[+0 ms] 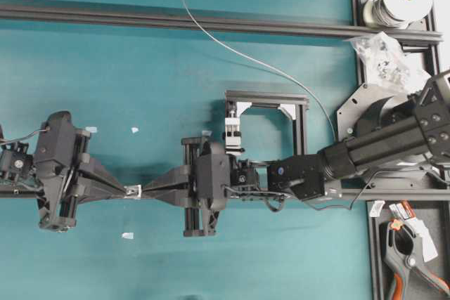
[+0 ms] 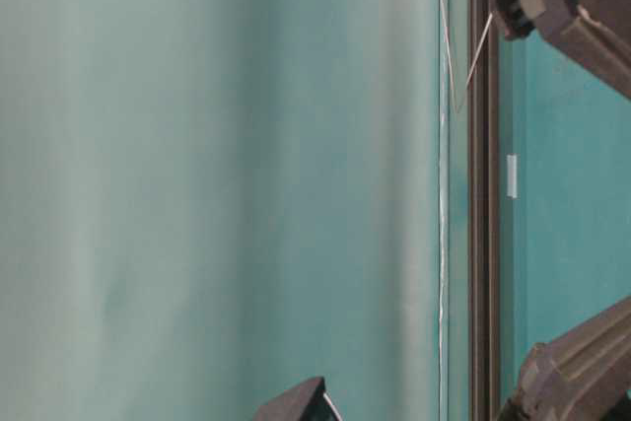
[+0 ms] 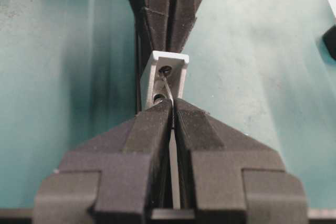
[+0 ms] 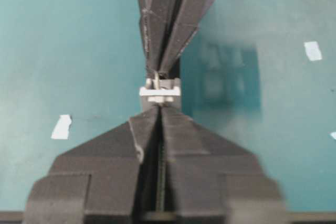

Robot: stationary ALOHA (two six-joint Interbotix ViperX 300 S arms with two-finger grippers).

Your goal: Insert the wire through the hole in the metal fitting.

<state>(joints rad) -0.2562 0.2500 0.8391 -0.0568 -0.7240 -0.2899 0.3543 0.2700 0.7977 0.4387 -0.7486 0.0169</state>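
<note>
Left gripper (image 3: 172, 109) and right gripper (image 4: 159, 109) meet tip to tip at the metal fitting (image 3: 164, 78).
Left fingers (image 3: 152, 129) are pressed together on a short wire (image 3: 167, 88) end entering the fitting's hole; right fingers (image 4: 140, 124) are narrow against the fitting, above the table (image 1: 140, 68).

no text, number or brand can be read anywhere; the label on the clamp (image 1: 415, 247) at the lower right carries print too small to make out.

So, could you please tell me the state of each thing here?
Left end effector: shut on wire.
Right end effector: tips at fitting, grip unclear.
Wire: end runs into fitting's hole.
Fitting: between both end effectors' tips.
</note>
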